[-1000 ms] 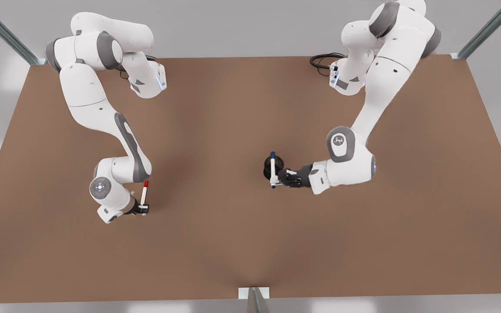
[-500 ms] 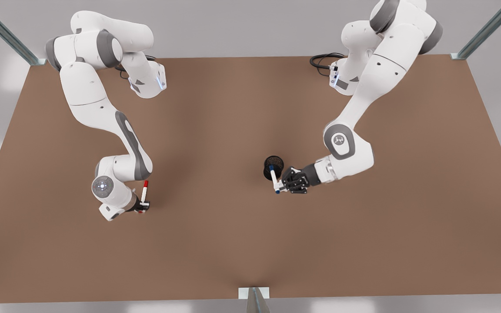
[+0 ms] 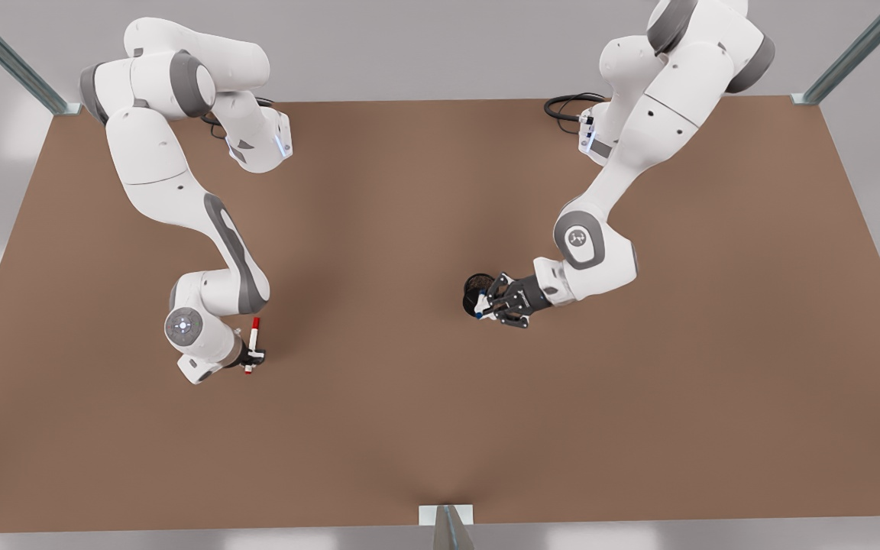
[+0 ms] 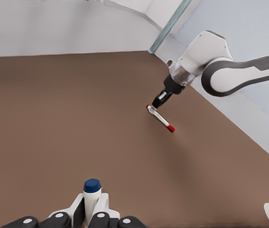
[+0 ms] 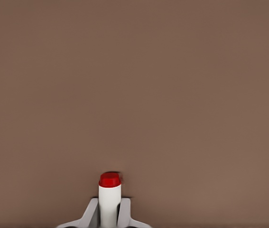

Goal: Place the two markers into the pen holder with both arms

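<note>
1. On the front view's left, I see my right gripper (image 3: 250, 357) clamped on the red-capped marker (image 3: 254, 334), which sticks out past the fingers (image 5: 90, 212) over bare brown table (image 3: 379, 428).
2. Open tabletop lies between both arms.
3. On the front view's right, my left gripper (image 3: 490, 307) pinches the blue-capped marker (image 4: 91, 194) at the pen holder (image 3: 475, 288).
4. The left wrist view gives me the blue cap clearly; the front view barely does. It also shows the table's far edge beyond the other arm.
</note>
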Available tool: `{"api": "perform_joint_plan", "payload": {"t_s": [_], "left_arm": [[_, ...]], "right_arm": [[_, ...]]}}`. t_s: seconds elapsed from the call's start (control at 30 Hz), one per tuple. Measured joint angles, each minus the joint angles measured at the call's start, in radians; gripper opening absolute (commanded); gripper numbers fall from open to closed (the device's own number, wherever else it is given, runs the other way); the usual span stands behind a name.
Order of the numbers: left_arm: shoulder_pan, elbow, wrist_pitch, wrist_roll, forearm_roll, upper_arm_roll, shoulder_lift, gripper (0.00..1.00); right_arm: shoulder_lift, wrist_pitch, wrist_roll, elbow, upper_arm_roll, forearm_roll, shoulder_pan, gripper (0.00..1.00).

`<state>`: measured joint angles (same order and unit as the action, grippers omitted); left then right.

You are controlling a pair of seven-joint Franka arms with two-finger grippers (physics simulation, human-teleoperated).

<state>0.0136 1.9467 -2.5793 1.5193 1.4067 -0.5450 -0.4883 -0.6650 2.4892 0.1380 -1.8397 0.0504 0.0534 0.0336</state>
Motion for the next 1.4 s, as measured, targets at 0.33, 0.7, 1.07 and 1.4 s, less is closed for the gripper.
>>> {"api": "perform_joint_plan", "payload": {"t_s": [0.33, 0.7, 1.07, 1.4], "left_arm": [[0.016, 0.029, 0.02, 0.225, 0.002, -0.021, 0.019, 1.0], [-0.344, -0.621, 0.666, -0.216, -1.162, 0.068, 0.111, 1.0], [0.012, -0.593, 1.082, -0.839, -1.387, 0.476, 0.304, 1.0], [0.01, -0.593, 1.148, -1.155, -1.394, 0.479, 0.262, 1.0]], "right_arm": [[0.125, -0.048, -0.02, 0.057, 0.027, -0.012, 0.011, 0.21], [0.258, -0.069, 0.006, 0.232, 0.47, -0.014, 0.029, 0.21], [0.076, 0.432, 0.047, 0.333, 0.471, 0.091, 0.357, 0.21], [-0.048, 0.755, 0.084, 0.349, 0.33, 0.352, 0.447, 0.22]]}}
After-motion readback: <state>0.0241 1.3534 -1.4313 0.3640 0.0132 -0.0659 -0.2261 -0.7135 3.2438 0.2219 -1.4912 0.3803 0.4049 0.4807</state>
